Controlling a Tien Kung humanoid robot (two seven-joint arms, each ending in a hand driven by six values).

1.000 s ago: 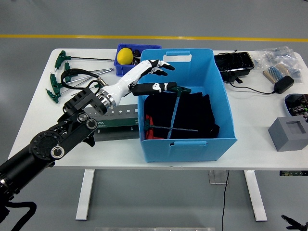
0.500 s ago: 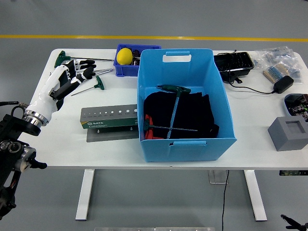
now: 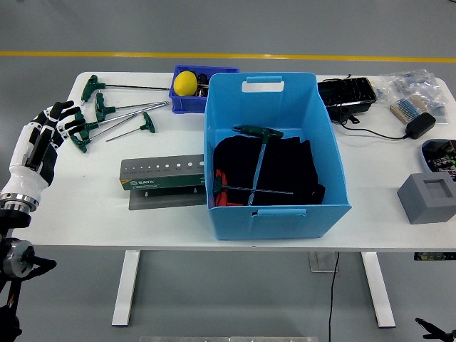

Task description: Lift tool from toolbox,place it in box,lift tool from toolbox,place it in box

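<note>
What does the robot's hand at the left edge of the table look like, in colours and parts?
The left hand has a white shell on its back and along the fingers, with black joints and black fingertips. A silver metal ring forms the wrist, and below it the arm is black with round joint housings. Of the right arm, only the fingers are in view, at the bottom right corner.
</note>
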